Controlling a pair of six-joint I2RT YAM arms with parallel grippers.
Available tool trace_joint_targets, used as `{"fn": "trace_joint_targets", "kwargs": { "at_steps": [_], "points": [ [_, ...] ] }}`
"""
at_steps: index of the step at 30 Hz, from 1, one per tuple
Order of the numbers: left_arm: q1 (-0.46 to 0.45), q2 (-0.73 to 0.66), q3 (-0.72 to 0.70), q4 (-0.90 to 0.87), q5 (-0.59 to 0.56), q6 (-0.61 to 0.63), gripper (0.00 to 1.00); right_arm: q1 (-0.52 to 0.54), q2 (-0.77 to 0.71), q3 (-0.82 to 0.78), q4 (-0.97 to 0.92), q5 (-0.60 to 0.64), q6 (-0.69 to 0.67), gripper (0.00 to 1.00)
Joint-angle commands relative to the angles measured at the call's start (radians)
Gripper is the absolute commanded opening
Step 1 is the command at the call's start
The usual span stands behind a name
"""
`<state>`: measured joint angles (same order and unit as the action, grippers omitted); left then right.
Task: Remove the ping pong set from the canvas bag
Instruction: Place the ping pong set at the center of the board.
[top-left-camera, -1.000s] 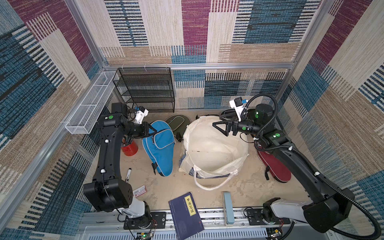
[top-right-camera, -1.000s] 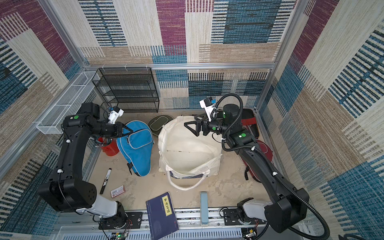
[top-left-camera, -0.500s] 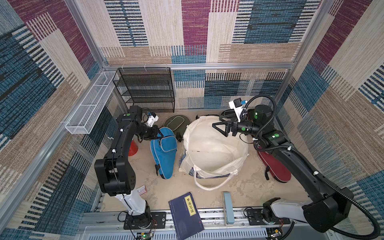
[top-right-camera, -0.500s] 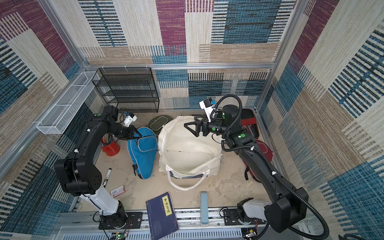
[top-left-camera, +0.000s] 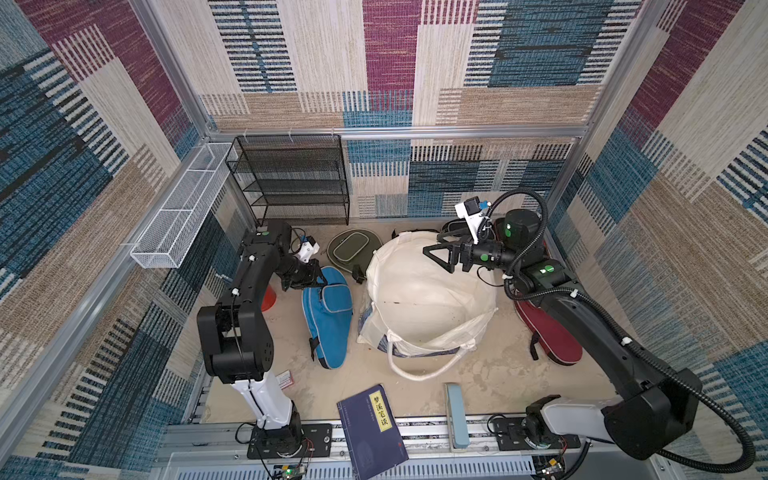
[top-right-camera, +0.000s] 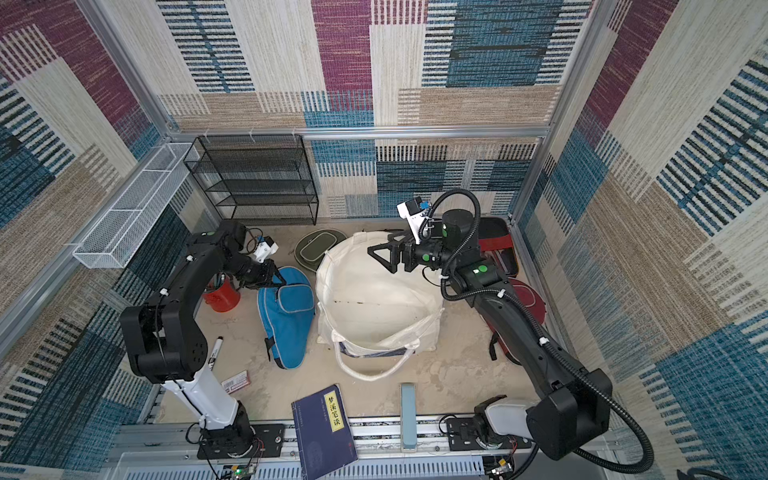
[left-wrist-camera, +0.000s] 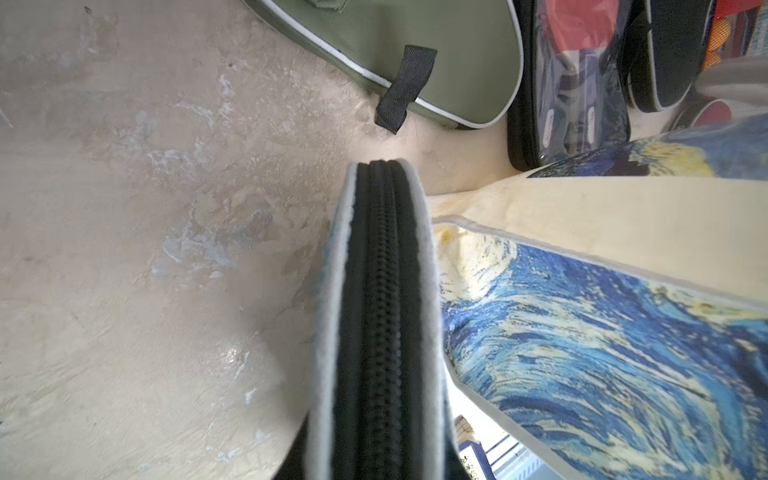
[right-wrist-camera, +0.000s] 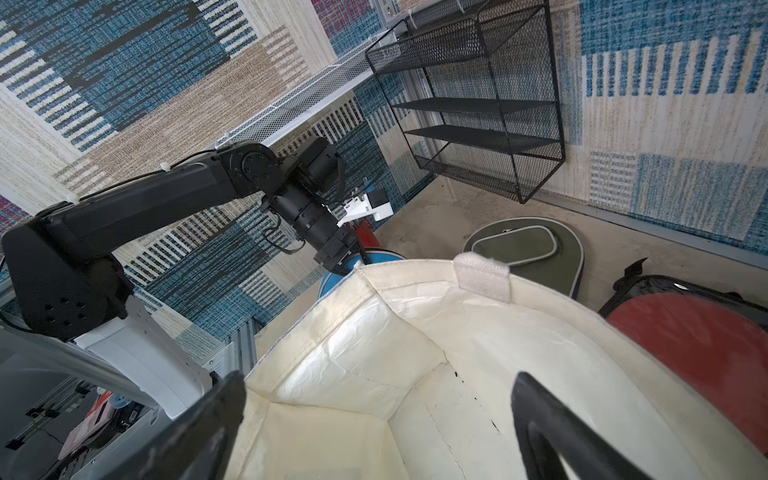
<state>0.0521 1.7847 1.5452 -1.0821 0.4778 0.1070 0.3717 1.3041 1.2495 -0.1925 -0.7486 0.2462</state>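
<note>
The canvas bag (top-left-camera: 428, 299) (top-right-camera: 374, 299) stands open mid-floor; its inside (right-wrist-camera: 374, 374) looks empty and its Starry Night print (left-wrist-camera: 623, 353) faces the left arm. My left gripper (top-left-camera: 309, 280) (top-right-camera: 274, 278) is shut on the round end of the blue paddle case (top-left-camera: 328, 316) (top-right-camera: 286, 316), whose zipper edge (left-wrist-camera: 382, 311) fills the left wrist view. My right gripper (top-left-camera: 440, 257) (top-right-camera: 384, 257) (right-wrist-camera: 374, 436) hangs open over the bag's far rim. Out on the floor lie the olive case (top-left-camera: 353, 247) (left-wrist-camera: 415, 50), the maroon case (top-left-camera: 552, 332), the clear case with a red paddle (left-wrist-camera: 573, 104) and a black case (left-wrist-camera: 665, 54).
A black mesh shelf (top-left-camera: 291, 183) stands at the back wall and a white wire basket (top-left-camera: 178, 212) hangs on the left wall. A red cup (top-right-camera: 220, 295) stands near the left wall; a marker (top-right-camera: 216, 353), a dark blue book (top-left-camera: 374, 428) and a grey-blue bar (top-left-camera: 455, 415) lie near the front.
My left arm has moved down, lowering the blue case's round end. The right arm has not moved.
</note>
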Motion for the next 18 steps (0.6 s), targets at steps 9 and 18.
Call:
{"fn": "trace_joint_targets", "kwargs": {
  "at_steps": [9,18],
  "points": [
    [-0.003,0.024,-0.016,0.031,-0.069,-0.004,0.17,-0.002,0.013,0.014,0.007,-0.004,-0.002,0.99],
    [-0.003,0.038,0.026,0.032,-0.134,-0.009,0.42,-0.004,0.01,0.014,0.005,-0.005,-0.01,0.99]
  ]
}}
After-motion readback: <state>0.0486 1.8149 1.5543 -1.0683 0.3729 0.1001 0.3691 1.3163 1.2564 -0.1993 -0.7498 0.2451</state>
